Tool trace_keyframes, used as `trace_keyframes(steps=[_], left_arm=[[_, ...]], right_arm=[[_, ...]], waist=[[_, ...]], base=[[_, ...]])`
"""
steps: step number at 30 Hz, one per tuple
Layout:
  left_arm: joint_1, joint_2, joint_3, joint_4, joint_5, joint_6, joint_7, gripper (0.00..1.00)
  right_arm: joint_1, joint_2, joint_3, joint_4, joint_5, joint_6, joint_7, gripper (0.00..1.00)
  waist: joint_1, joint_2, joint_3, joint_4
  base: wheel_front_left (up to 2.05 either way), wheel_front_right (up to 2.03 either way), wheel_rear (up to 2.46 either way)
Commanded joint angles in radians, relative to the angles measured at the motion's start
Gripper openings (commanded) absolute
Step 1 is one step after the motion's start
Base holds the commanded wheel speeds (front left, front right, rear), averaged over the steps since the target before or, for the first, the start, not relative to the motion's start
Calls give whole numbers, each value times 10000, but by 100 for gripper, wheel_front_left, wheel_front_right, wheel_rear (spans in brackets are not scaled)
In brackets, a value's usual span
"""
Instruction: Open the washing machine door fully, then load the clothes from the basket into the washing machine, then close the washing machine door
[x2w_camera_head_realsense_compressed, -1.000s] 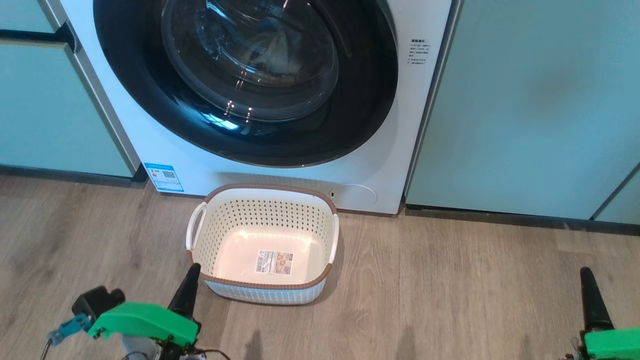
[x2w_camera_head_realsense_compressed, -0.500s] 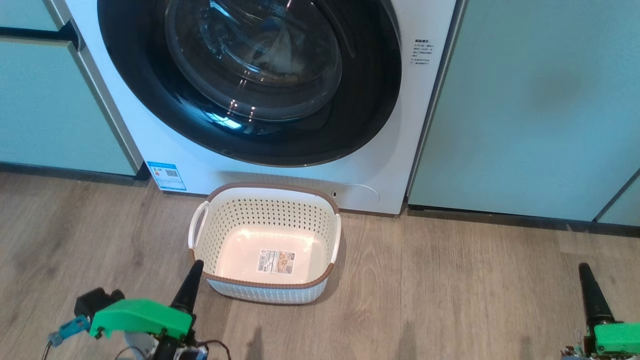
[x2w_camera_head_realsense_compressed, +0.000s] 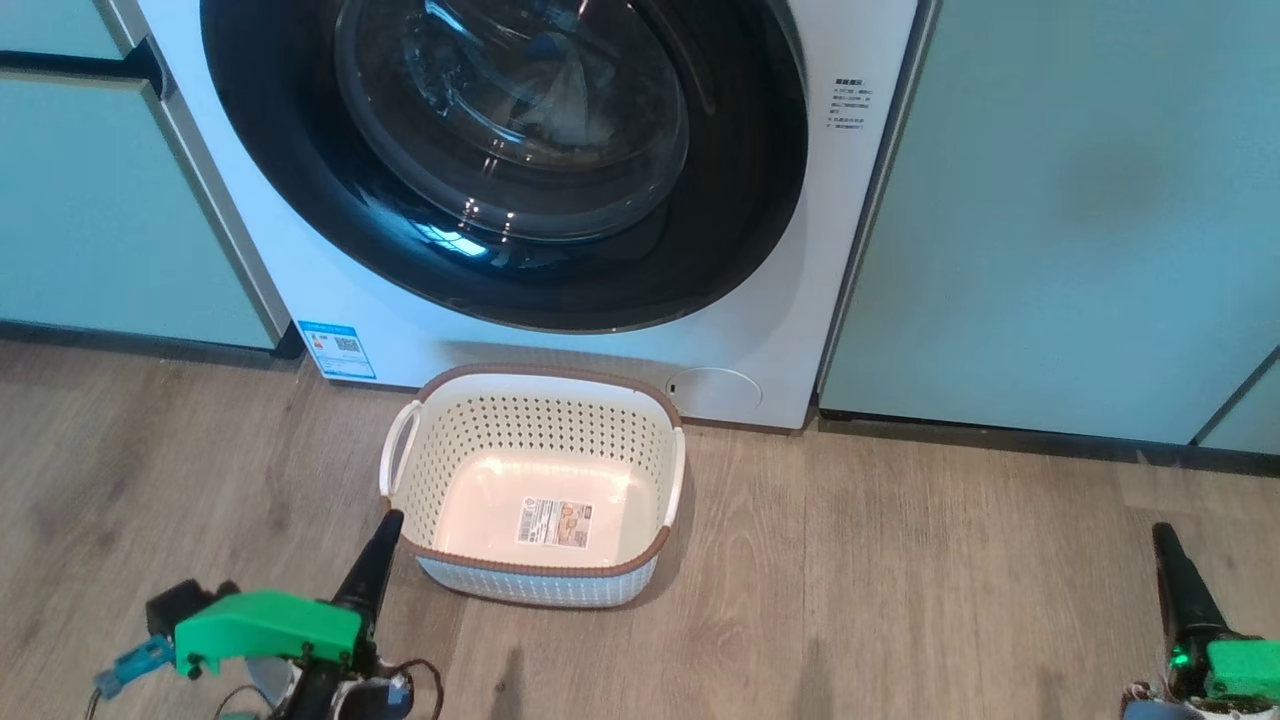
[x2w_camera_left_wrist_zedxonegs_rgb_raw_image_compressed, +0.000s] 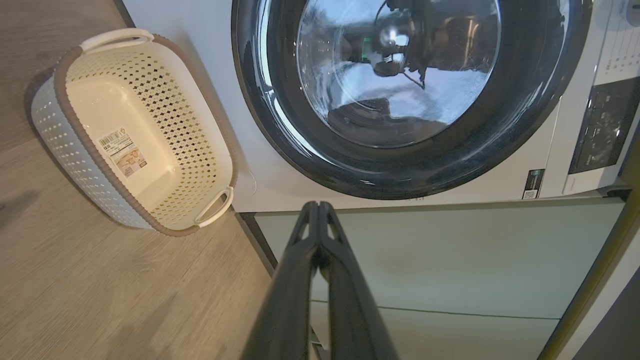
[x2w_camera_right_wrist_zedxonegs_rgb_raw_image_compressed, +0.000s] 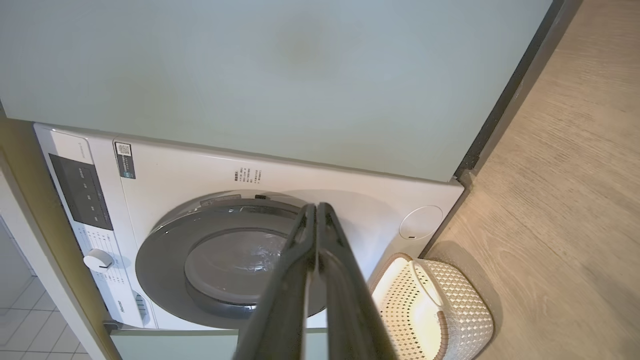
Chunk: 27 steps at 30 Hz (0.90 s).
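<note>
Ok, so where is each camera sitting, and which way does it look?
Head view: on the robot's head, looking down at the washing machine door and the basket; left gripper and right gripper show at the bottom.
Left wrist view: on the left wrist, facing the door along its shut fingers.
Right wrist view: on the right wrist, same, along its own fingers.
All three share the door and basket.

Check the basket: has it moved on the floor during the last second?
No. The basket keeps its place before the washing machine, with the same offset from the blue sticker; the whole head view slid slightly, so the camera moved.
</note>
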Motion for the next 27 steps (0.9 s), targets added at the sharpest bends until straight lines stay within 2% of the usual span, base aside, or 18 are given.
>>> trace_keyframes(steps=[1,19,27], left_arm=[[-648,49,346,-202,-345,-110,110,0],[-994,-80,598,211,-2362,-348,466,0],[-1002,-98,624,220,-2383,-353,490,0]], right_arm=[[-716,-222,125,-271,359,5,131,0],[-1111,-232,97,56,2346,6,595,0],[-1120,-215,72,64,2364,6,623,0]], waist=[[0,0,1,9],[0,0,6,98],[0,0,6,99]], base=[[0,0,0],[0,0,0],[0,0,0]])
